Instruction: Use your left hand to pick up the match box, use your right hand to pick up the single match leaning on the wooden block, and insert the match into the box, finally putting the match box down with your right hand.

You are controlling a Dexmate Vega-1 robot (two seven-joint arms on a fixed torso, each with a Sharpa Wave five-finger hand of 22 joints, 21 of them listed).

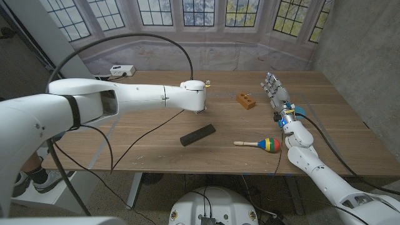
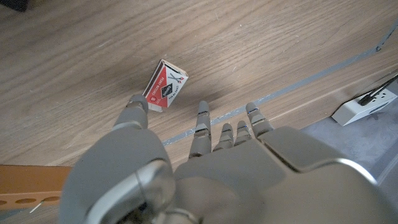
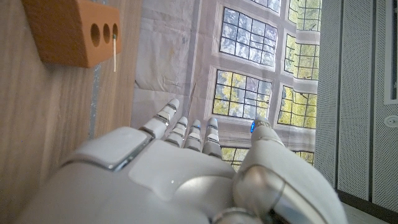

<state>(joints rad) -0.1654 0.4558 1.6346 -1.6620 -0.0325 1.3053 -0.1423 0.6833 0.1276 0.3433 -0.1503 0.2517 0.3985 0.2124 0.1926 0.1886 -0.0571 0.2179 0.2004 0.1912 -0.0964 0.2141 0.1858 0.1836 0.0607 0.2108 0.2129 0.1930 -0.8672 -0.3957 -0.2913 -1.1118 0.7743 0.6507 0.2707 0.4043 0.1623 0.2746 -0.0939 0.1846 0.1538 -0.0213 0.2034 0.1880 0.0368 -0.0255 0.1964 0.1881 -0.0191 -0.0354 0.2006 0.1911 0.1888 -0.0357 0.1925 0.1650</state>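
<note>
You are working in a staged robotics test room rather than a home or shop. A plain wooden table (image 1: 156,147) on metal legs stands on a speckled hard floor (image 1: 119,194). Behind it hangs a printed backdrop (image 1: 206,25) of leaded stone-framed windows, its cloth creased where it meets the floor. To your right rises a bare grey concrete wall (image 1: 359,37). A white power strip (image 1: 122,70) rests at the far table edge, and black cables (image 1: 134,144) trail across the tabletop.
</note>
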